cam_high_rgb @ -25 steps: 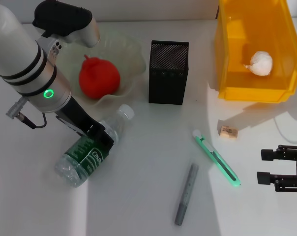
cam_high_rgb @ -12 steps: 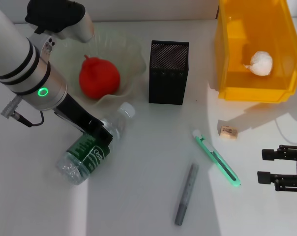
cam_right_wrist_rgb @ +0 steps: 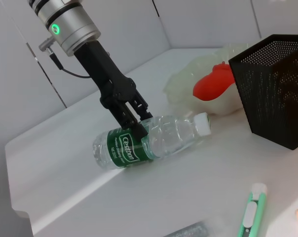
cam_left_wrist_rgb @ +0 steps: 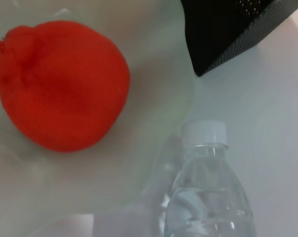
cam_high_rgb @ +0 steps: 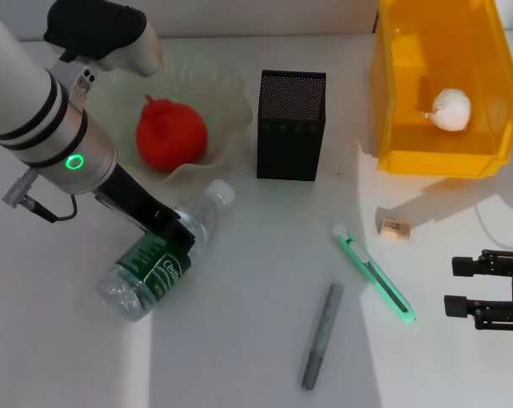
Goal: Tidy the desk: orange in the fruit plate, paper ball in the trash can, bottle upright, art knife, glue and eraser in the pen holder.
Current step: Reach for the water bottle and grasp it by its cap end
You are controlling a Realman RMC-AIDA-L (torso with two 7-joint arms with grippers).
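The clear bottle (cam_high_rgb: 159, 255) with the green label lies on its side on the white table, cap (cam_left_wrist_rgb: 204, 133) toward the fruit plate (cam_high_rgb: 231, 93). My left gripper (cam_high_rgb: 176, 238) is shut on the bottle just above the label, and the right wrist view shows its fingers (cam_right_wrist_rgb: 139, 129) clasping the bottle (cam_right_wrist_rgb: 149, 140). The red-orange orange (cam_high_rgb: 171, 133) sits in the plate. A paper ball (cam_high_rgb: 451, 109) lies inside the yellow trash can (cam_high_rgb: 435, 161). The black mesh pen holder (cam_high_rgb: 290, 125) stands mid-table. The eraser (cam_high_rgb: 394, 227), green art knife (cam_high_rgb: 374, 274) and grey glue stick (cam_high_rgb: 322, 336) lie on the table.
My right gripper (cam_high_rgb: 473, 289) is parked open at the table's lower right, close to the art knife's tip. The plate's rim (cam_left_wrist_rgb: 154, 74) is just beside the bottle's cap. A thin white cable (cam_high_rgb: 490, 229) trails at the right edge.
The left arm has risen slightly, and the bottle has turned a little with it. The right arm has not moved.
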